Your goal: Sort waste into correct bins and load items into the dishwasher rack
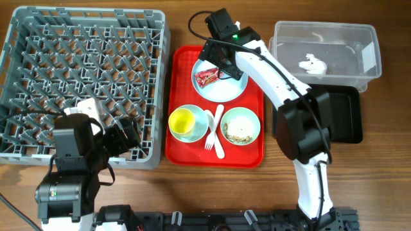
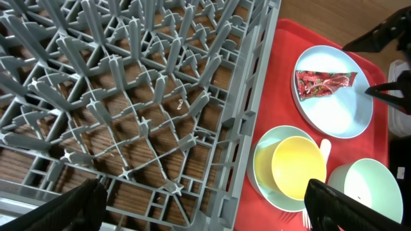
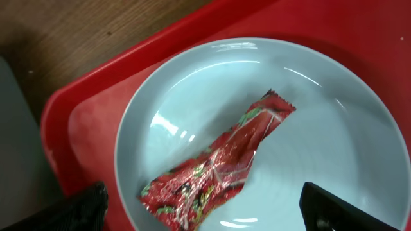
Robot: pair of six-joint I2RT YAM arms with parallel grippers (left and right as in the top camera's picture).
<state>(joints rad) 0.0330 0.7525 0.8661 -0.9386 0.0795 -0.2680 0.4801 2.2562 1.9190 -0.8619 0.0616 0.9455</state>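
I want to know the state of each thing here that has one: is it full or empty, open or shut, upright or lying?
dishwasher rack, no dishes inside.
plate, on red tray, holding the wrapper.
yellow cup, upright inside one bowl.
second bowl, holding food scraps.
fork and spoon, lying between the bowls.
clear tub, holding the tissue.
black tray, visible part empty.
right hand, open above the wrapper.
left hand, open over the rack.

Plate (image 3: 192,96) — lower rim off-frame

Red-and-white wrapper (image 3: 218,163), pale blue plate (image 3: 321,96)
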